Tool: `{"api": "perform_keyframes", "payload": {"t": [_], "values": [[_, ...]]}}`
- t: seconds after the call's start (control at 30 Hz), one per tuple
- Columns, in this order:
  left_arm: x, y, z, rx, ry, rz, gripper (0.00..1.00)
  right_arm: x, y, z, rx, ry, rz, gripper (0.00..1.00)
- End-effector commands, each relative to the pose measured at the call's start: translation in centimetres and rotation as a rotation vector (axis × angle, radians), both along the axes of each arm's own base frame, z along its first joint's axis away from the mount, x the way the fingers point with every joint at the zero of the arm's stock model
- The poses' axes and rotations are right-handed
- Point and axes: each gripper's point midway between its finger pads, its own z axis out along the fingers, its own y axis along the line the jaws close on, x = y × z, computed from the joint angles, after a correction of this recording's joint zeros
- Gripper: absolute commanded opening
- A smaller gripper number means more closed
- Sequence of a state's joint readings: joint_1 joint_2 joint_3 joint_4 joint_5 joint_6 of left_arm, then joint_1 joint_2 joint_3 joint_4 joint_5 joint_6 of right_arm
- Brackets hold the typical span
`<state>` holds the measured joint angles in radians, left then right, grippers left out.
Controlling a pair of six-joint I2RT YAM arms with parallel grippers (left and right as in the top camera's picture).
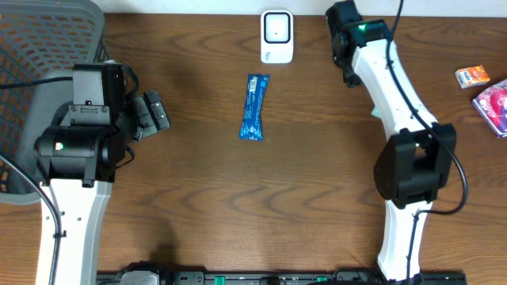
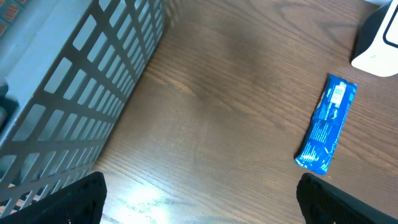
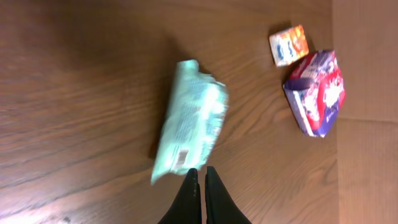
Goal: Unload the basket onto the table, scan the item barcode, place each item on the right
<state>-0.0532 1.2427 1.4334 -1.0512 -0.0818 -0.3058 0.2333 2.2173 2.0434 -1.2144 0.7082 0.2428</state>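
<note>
Slim blue foil-wrapped packet (image 1: pixel 254 107) lies flat mid wooden tabletop (image 1: pixel 238 206), near white barcode scanner (image 1: pixel 276 36). Likely light, crinkly, slippery: pinch across narrow middle. Left end effector (image 1: pixel 154 113) wide open, empty. Right end effector (image 3: pixel 201 180) closed, empty.

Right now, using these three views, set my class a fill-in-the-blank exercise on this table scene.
The long packet near the white scanner is ____ in colour. The left end effector stands ____. The right end effector is ____. The grey basket sits nearest the ____ arm.
Missing words: blue, open, shut, left.
</note>
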Motion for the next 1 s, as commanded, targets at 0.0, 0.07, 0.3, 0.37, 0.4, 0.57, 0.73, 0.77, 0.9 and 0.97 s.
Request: {"api": "perform_keyframes", "payload": {"t": [0.0,0.07,0.3,0.37,0.4,0.57,0.73,0.77,0.9,0.97], "values": [[0.1,0.2,0.3,0.014,-0.002,-0.002,0.98,-0.6,0.6,-3.5,-0.021,0.052,-0.026,0.01],[0.1,0.3,0.3,0.015,-0.003,-0.002,0.98,-0.8,1.4,-4.5,-0.004,0.082,-0.015,0.01],[0.1,0.3,0.3,0.015,-0.002,-0.002,0.98,-0.7,1.0,-3.7,0.187,0.058,-0.075,0.49],[0.1,0.3,0.3,0.015,-0.003,-0.002,0.98,-0.8,-0.3,-3.2,0.327,0.048,-0.123,0.61],[0.1,0.3,0.3,0.015,-0.003,-0.002,0.98,-0.9,-0.9,-3.2,0.390,0.046,-0.144,0.68],[0.1,0.3,0.3,0.015,-0.003,-0.002,0.98,-1.8,-5.1,-3.8,0.691,0.054,-0.276,0.90],[0.1,0.3,0.3,0.015,-0.003,-0.002,0.98,-4.5,-12.7,-5.2,0.744,0.042,-0.464,0.91],[0.1,0.3,0.3,0.015,-0.003,-0.002,0.98,-4.8,-13.9,-6.0,0.779,0.035,-0.462,0.92],[0.1,0.3,0.3,0.015,-0.003,-0.002,0.98,-4.0,-13.4,-7.3,0.936,0.002,-0.367,0.93],[0.1,0.3,0.3,0.015,-0.003,-0.002,0.98,-3.4,-13.1,-7.8,1.010,-0.032,-0.341,0.92]]}}
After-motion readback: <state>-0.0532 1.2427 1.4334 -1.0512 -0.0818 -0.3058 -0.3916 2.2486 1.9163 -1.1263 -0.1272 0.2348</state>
